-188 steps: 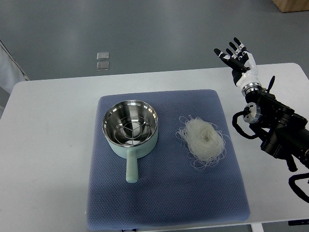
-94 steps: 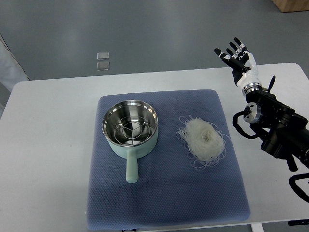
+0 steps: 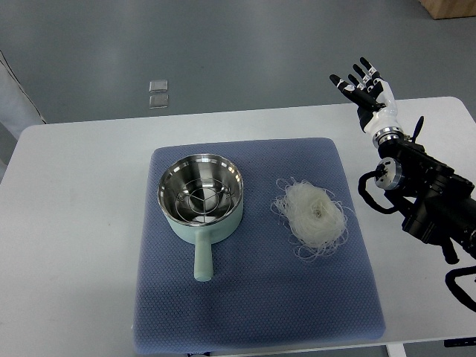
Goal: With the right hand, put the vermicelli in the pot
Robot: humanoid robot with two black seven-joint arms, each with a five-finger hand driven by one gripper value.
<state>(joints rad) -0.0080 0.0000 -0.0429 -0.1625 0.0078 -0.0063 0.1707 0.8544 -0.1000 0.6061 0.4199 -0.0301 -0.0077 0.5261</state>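
Note:
A white nest of vermicelli (image 3: 312, 217) lies on the blue mat (image 3: 256, 312), to the right of the pot. The pale green pot (image 3: 201, 197) has a steel inside with a wire rack in it, and its handle points toward me. My right hand (image 3: 362, 83) is raised past the table's far right edge, well behind and right of the vermicelli. Its fingers are spread and hold nothing. The black right arm (image 3: 420, 190) runs in from the right edge. The left arm is out of view.
The mat lies on a white table (image 3: 74, 223). Two small clear squares (image 3: 157, 93) lie on the grey floor behind the table. A brown box corner (image 3: 450, 7) shows at the top right.

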